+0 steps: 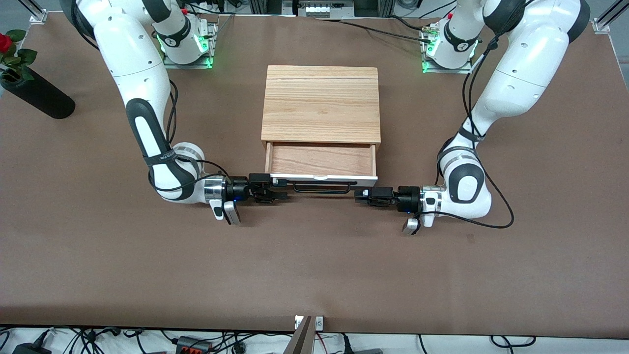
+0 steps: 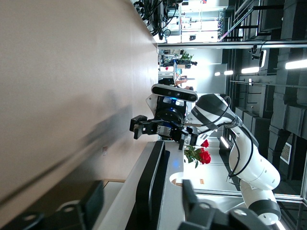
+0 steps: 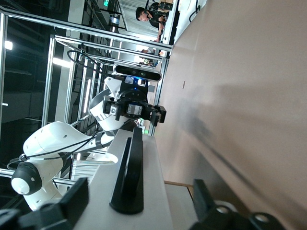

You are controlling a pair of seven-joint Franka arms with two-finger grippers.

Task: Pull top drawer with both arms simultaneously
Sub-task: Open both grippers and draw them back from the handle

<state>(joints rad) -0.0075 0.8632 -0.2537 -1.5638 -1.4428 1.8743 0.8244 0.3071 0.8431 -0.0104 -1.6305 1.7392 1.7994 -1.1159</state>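
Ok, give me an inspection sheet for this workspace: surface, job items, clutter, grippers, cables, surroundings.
Surface: brown table, bare toward the front camera.
Job's things: top drawer partly pulled out of the wood cabinet, its wood tray showing nothing inside; black bar handle runs along its white front.
Clutter: black vase with a red rose at the right arm's end of the table.
Grippers: left gripper open at one end of the handle; right gripper open at the other end.
Cables: black cables loop from both wrists back up along the arms.
Surroundings: more cables and a power strip below the table edge.
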